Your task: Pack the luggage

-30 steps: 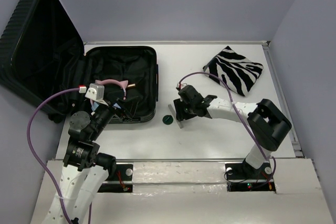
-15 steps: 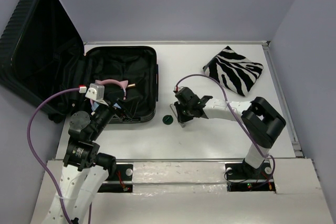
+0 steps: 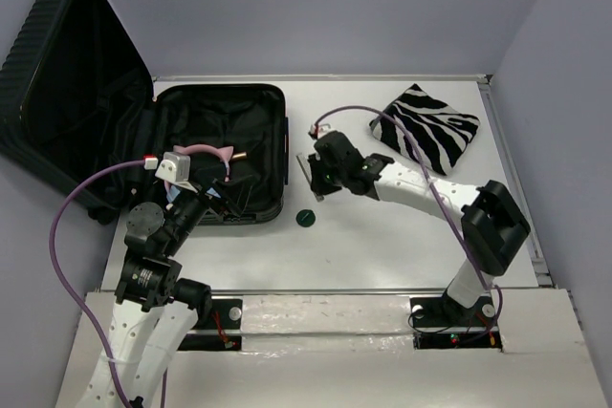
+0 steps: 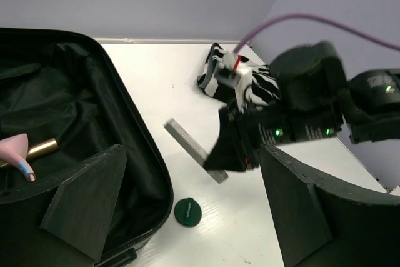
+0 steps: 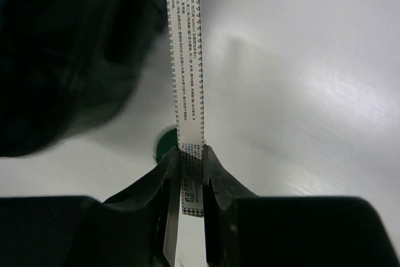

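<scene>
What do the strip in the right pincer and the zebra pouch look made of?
Flat strip, clamped in the right pincer: probably printed card packaging with a matte finish. It shows a houndstooth pattern, small text and straight, stiff edges. Zebra pouch: soft fabric, perhaps plush, judging by its rounded, slightly puffy shape. The weave is too small to tell.

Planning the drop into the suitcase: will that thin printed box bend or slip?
Likely stiff: the thin box juts straight though the right gripper pinches only one end. Held by so little, it might pivot in the jaws.
</scene>
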Robot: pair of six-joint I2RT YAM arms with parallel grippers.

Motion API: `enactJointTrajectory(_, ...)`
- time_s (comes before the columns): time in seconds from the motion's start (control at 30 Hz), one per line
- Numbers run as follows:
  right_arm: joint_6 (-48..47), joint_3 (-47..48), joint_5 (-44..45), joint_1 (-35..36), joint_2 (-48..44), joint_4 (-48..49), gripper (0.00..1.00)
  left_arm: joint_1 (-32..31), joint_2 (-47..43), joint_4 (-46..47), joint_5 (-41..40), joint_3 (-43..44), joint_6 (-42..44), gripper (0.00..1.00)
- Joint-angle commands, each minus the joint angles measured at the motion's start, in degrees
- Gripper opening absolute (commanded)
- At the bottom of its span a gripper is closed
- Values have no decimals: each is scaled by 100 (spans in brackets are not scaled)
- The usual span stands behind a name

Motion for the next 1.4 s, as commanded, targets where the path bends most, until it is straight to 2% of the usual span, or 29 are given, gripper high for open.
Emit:
enactJointTrajectory(0.0,-132,1519,-592,175,310,540,11,39,90,312,76,183,57,99)
enactJointTrajectory(0.07,-62,2046,-908,237,663,656,12,56,98,312,85,174,66,99)
enactJointTrajectory(0.1,-18,2301,-962,237,813,683,17,56,90,303,85,183,57,99)
enactJointTrajectory(0.13,78,2608,-971,237,1006,805,37,65,90,268,68,183,66,99)
enactJointTrajectory(0.2,114,2577,-717,237,1043,815,59,74,63,224,59,183,75,99)
enactJointTrajectory(0.27,88,2236,-306,237,851,876,72,74,28,207,59,183,75,99)
enactJointTrajectory(0.3,79,2016,-199,237,780,894,73,74,28,207,85,174,66,99)
enactJointTrajectory(0.47,228,532,110,237,515,1026,56,74,72,294,120,200,75,99)
enactJointTrajectory(0.53,316,284,31,237,568,1026,51,74,81,321,129,191,75,99)
enactJointTrajectory(0.73,369,-280,-206,237,700,964,57,74,63,277,129,191,75,99)
enactJointTrajectory(1.0,430,-272,-303,404,1033,868,53,109,72,295,146,191,66,99)
enactJointTrajectory(1.13,466,-236,-303,404,1210,859,39,109,63,286,147,183,66,99)
enactJointTrajectory(1.27,483,-236,152,404,1061,798,10,109,63,286,147,191,75,99)
enactJointTrajectory(1.37,422,-210,487,404,666,683,7,109,46,294,147,183,83,99)
